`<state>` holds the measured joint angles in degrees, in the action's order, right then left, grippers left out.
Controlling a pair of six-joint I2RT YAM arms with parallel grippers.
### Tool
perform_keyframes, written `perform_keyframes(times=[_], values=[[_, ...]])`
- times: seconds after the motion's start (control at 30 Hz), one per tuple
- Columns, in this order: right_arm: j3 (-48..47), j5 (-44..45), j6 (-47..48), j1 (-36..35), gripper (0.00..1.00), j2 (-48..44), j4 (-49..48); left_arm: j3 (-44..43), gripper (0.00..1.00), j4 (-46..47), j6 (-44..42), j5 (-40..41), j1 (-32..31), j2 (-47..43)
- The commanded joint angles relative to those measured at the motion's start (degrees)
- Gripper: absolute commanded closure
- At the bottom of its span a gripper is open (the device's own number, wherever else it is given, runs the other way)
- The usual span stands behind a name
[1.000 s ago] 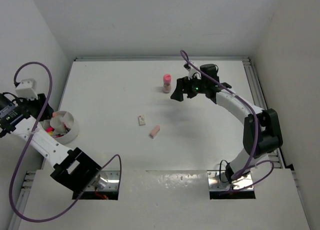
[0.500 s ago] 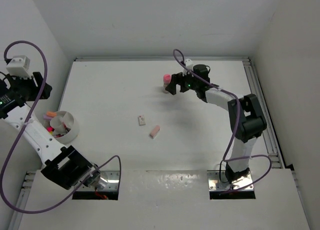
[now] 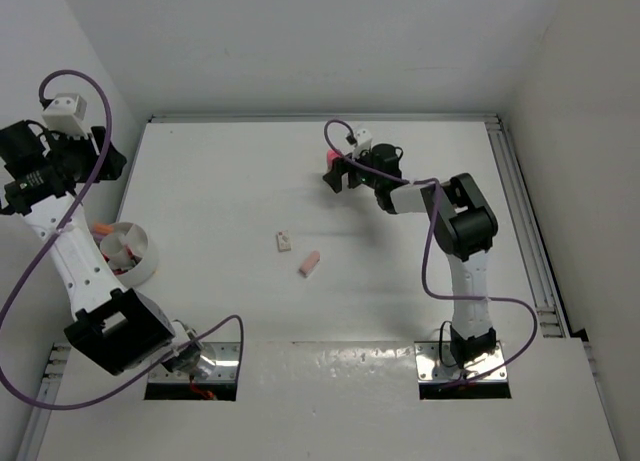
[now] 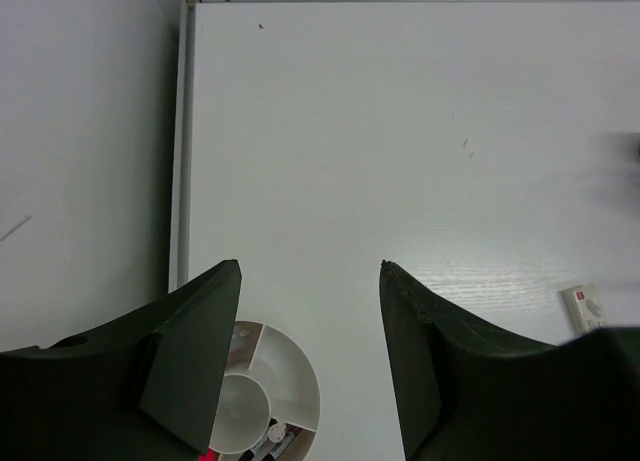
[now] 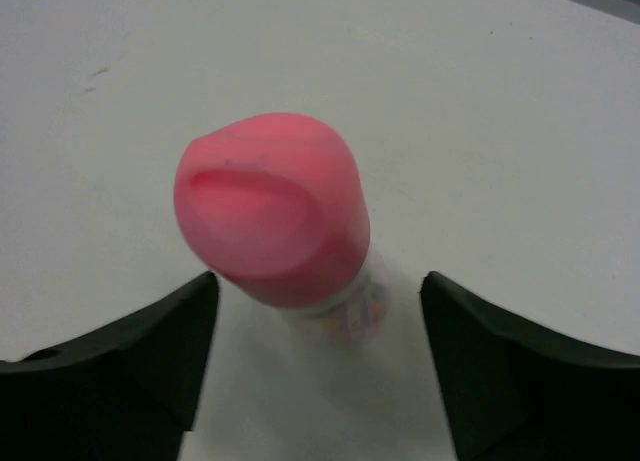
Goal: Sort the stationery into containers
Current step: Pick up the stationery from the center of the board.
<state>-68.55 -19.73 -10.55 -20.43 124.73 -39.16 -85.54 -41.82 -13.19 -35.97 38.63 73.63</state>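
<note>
Nearest us, low in the middle of the top view, we have the pink eraser (image 3: 310, 263) lying flat on the counter (image 3: 220, 181). Just up and left of it is the whitish eraser (image 3: 284, 242), the two near each other but apart. Over at the left edge sits the white tub (image 3: 150, 264), with a few pens and markers in its compartments. The left fingers (image 4: 190, 351) hang high above it, spread apart with nothing between them.

Now up to the far centre of the frame: the small pink-capped bottle (image 5: 275, 226) stands upright, well apart from the erasers. The right fingers (image 5: 120, 361) are spread wide, one on each side of it, with a gap on both sides, so no contact as far as we can see.

We reckon this bottle is light, stiff plastic with smooth round walls, so it could skid or tip if one finger lands first. Best hold, we'd say, is square across the body, below the pink top, squeezing evenly. The erasers look small, light and rubbery, and we'd take them across the narrow sides.
</note>
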Motion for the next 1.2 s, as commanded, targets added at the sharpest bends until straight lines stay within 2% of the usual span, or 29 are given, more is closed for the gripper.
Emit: perform_keyframes(times=[0.0, 0.1, 0.13, 0.2, 0.23, 0.33, 0.43, 0.47, 0.53, 0.6, 0.63, 0.7, 0.73, 0.77, 0.87, 0.97, 1.17], values=[[-4.0, 1.4, 1.0, -0.4, 0.25, 2.0, -9.7, -1.4, 0.36, 2.8, 2.6, 1.6, -1.2, 1.3], [-5.4, 0.6, 1.0, -0.8, 0.41, 3.8, -10.9, -1.2, 0.36, 3.2, 3.1, 2.0, -2.1, 2.0], [-5.9, 0.1, 1.0, -0.7, 0.55, 4.2, -11.4, -1.2, 0.37, 3.2, 3.1, 1.7, -2.3, 2.2], [-6.1, -1.7, 1.5, -1.0, 0.73, 4.6, -12.2, -1.1, 0.37, 3.2, 2.9, 1.2, -3.0, 2.3], [-6.0, -2.2, 1.5, -1.2, 0.86, 4.6, -12.4, -1.1, 0.38, 3.1, 2.8, 0.7, -3.2, 2.3], [-3.8, -5.7, 1.3, -1.8, 1.0, 2.0, -13.3, -2.2, 0.39, -0.8, 0.1, -3.0, -5.4, 2.3], [0.4, -12.2, 1.9, -3.2, 1.0, -3.9, -13.6, -3.3, 0.41, -5.4, -4.3, -5.7, -8.7, 2.1], [1.7, -13.8, 2.5, -4.3, 1.0, -5.9, -13.0, -3.8, 0.41, -8.6, -5.1, -5.8, -11.7, 2.0], [3.8, -17.2, 5.6, -6.5, 1.0, -13.9, -4.7, -3.8, 0.44, -12.3, -6.0, -6.0, -16.5, 1.9], [5.1, -18.7, 6.1, -8.1, 1.0, -17.2, -0.5, -3.7, 0.45, -14.9, -6.8, -7.9, -19.6, 1.8], [4.9, -18.9, 6.4, -8.9, 1.0, -18.8, 2.7, -3.4, 0.47, -16.8, -6.9, -8.7, -23.1, 1.5], [2.4, -18.8, 8.9, -11.9, 1.0, -22.1, 14.5, -2.4, 0.51, -17.9, -6.3, -9.0, -26.7, 1.2], [1.2, -18.4, 12.4, -13.8, 1.0, -22.9, 23.0, -1.9, 0.52, -17.9, -5.8, -8.9, -29.9, 0.8], [-0.1, -17.9, 14.0, -14.8, 1.0, -23.4, 26.9, -1.2, 0.57, -17.9, -5.3, -8.9, -31.5, 0.5], [-3.7, -12.8, 18.8, -18.9, 1.0, -24.8, 37.4, -0.3, 0.58, -16.3, -2.5, -8.9, -36.7, -0.1], [-3.9, -8.4, 19.6, -21.7, 1.0, -26.0, 39.0, 0.2, 0.59, -14.2, 0.1, -9.0, -39.6, -0.4], [-6.0, 2.0, 19.6, -25.8, 1.0, -25.4, 43.9, 0.7, 0.62, -12.9, 3.5, -12.2, -39.9, 0.5]])
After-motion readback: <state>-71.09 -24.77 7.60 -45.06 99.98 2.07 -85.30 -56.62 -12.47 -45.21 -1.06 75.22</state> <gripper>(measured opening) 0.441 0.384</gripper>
